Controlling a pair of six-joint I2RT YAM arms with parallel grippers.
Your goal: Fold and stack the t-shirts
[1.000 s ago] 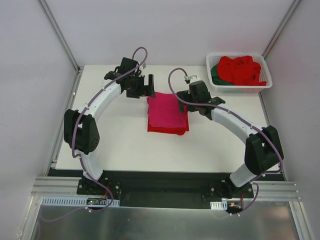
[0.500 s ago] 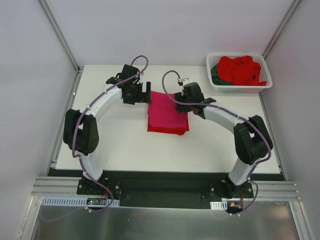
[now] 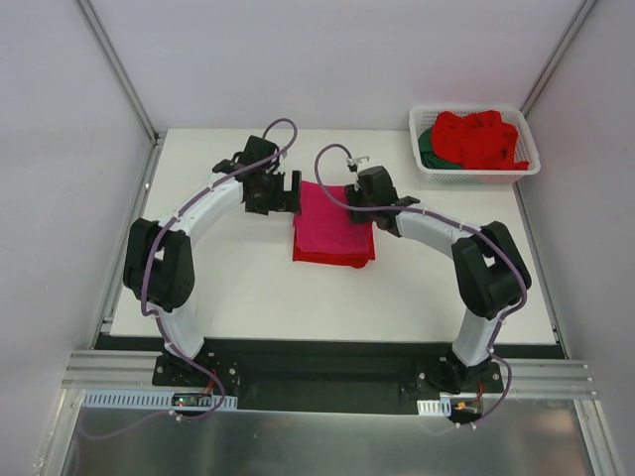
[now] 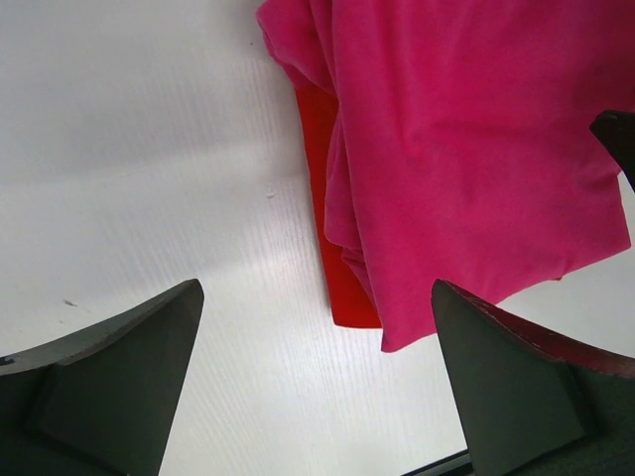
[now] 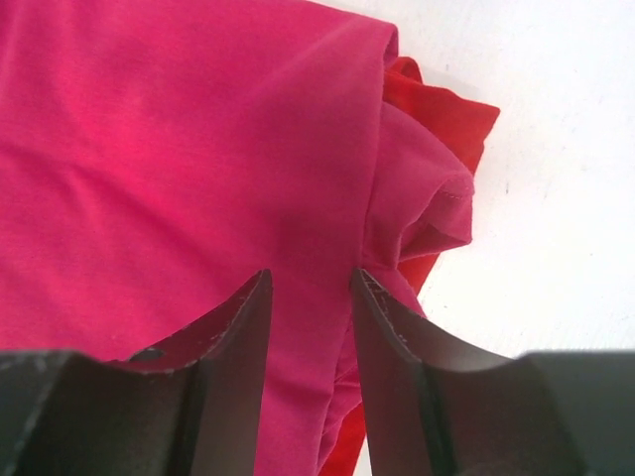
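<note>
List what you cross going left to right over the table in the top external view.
left gripper → magenta-pink t-shirt → white basket

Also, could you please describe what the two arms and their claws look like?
The left arm and right arm share one build: curved white links joined by bulky black joint housings. A thin purple cable runs along each and loops free near the wrist. The left claw and right claw are black, each with two broad fingers tapering towards the tips. I see no markings.
</note>
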